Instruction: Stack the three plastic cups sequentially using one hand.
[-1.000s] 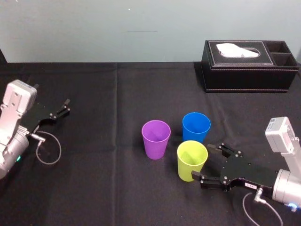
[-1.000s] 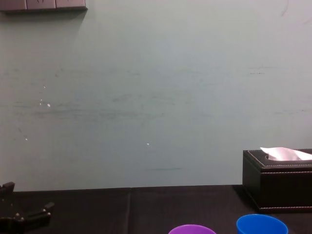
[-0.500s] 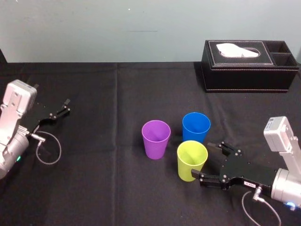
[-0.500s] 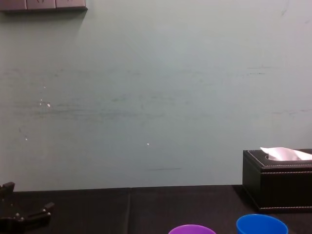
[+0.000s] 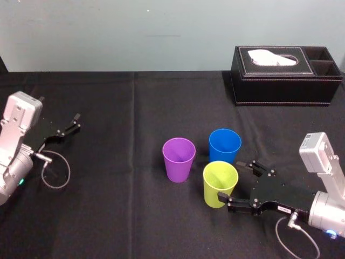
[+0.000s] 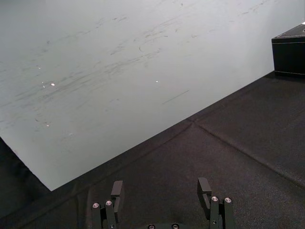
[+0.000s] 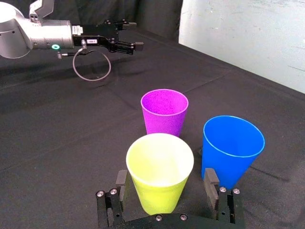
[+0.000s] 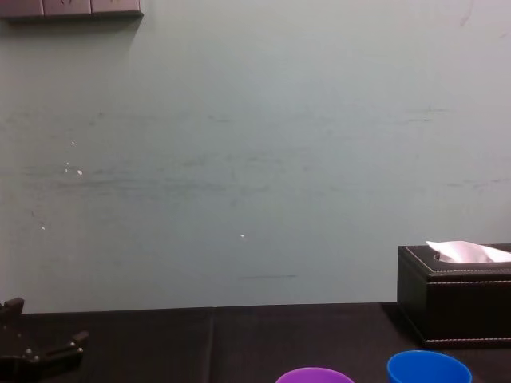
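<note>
Three plastic cups stand upright in a close cluster at mid-table: purple [image 5: 179,159] [image 7: 164,112], blue [image 5: 225,145] [image 7: 232,148] and yellow-green [image 5: 220,183] [image 7: 159,171]. My right gripper [image 5: 235,183] [image 7: 166,183] lies low on the table and reaches in from the right. It is open, with one finger on each side of the yellow-green cup's lower half and a small gap on both sides. The purple rim [image 8: 315,375] and blue rim [image 8: 427,369] show at the chest view's lower edge. My left gripper [image 5: 75,122] [image 6: 160,188] rests open at the far left.
A black tissue box [image 5: 285,75] [image 8: 455,291] stands at the back right. A black cloth [image 5: 118,216] covers the table and a pale wall rises behind it. A cable loop [image 5: 55,172] hangs beside the left arm.
My right gripper has edged slightly farther in around the yellow-green cup. The cups and the left arm have not moved.
</note>
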`<move>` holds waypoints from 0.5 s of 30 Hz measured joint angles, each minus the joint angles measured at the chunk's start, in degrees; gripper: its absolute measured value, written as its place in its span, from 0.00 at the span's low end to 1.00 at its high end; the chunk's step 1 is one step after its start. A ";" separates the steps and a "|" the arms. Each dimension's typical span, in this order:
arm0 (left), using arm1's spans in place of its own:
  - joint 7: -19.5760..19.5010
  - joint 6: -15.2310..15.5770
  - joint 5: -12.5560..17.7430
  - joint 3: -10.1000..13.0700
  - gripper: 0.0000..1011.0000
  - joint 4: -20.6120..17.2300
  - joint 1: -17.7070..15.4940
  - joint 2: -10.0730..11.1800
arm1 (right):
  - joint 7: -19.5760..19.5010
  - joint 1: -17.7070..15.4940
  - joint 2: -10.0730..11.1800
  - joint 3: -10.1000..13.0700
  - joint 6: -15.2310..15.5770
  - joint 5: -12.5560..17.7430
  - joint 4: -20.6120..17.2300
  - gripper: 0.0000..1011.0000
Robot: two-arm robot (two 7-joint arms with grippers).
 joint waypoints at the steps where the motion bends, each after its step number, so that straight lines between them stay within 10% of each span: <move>1: 0.00 0.00 0.00 0.00 1.00 0.00 0.00 0.00 | 0.00 0.10 -0.07 -0.06 -0.02 -0.12 0.09 0.99; 15: 0.00 0.00 0.00 0.00 1.00 0.00 0.00 0.00 | 0.37 1.21 -1.15 -0.80 -0.48 -0.78 1.18 0.99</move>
